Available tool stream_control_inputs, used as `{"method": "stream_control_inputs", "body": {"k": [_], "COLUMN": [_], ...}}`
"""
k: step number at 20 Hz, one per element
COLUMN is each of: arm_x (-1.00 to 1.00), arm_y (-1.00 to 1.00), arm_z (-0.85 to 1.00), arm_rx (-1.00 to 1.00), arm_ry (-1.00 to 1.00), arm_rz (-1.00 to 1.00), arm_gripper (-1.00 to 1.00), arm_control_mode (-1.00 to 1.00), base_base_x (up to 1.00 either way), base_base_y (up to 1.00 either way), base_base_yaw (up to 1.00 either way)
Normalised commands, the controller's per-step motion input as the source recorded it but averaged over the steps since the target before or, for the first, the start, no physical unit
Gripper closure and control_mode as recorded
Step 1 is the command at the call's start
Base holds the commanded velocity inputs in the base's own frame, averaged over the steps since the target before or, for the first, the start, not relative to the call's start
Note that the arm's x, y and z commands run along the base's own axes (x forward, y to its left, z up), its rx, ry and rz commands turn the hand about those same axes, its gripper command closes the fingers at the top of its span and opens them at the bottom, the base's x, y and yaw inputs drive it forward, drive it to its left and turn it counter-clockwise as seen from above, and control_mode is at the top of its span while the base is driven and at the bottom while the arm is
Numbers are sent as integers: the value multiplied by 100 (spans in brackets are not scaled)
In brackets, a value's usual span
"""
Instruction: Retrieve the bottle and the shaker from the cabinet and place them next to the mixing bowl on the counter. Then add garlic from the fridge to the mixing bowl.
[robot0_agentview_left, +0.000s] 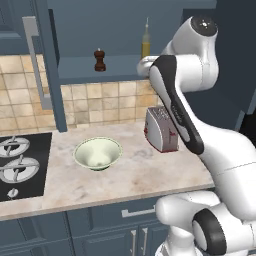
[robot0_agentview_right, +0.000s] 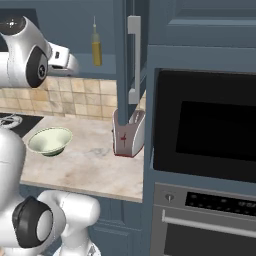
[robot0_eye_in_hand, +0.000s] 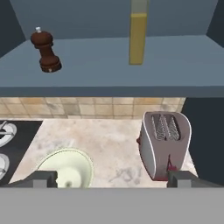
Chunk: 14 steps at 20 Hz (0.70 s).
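I read the gripper (robot0_eye_in_hand: 112, 178) from the hand view: its two tips sit far apart at the bottom edge, spread wide, with nothing between them. In the base views the hand is partly hidden behind the arm's own links, so I cannot place the fingers there; it sits at shelf height, just in front of the open cabinet (robot0_agentview_left: 90, 70).

The bottle (robot0_eye_in_hand: 137, 38) is cut off at the top of the hand view, so I see only its yellow body there. The left base view shows all of the bottle but its foot, standing upright on the shelf at the right, right beside the arm. The shaker (robot0_eye_in_hand: 45, 51) stands upright well to its left on the same shelf, apart from it.

The bowl (robot0_agentview_left: 98, 153) sits on the counter (robot0_agentview_left: 135, 175) below, and I see nothing in it. A toaster (robot0_agentview_left: 161, 129) stands to its right, under the arm. The hob (robot0_agentview_left: 22, 165) lies left of the bowl. An oven (robot0_agentview_right: 205, 125) stands right of the counter.
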Motion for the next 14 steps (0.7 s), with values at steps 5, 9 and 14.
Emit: {"method": "stream_control_inputs", "body": {"k": [5, 9, 14], "arm_x": [46, 33, 51], "arm_y": [-24, -46, -34], "arm_z": [0, 1, 0], "arm_rx": [0, 0, 0], "arm_ry": [0, 0, 0], "arm_rz": [1, 3, 1], "arm_gripper": [-100, -100, -100], "arm_control_mode": [-100, -100, -100], "base_base_x": [0, 0, 0], "base_base_y": [0, 0, 0], "base_base_yaw": [0, 0, 0]}}
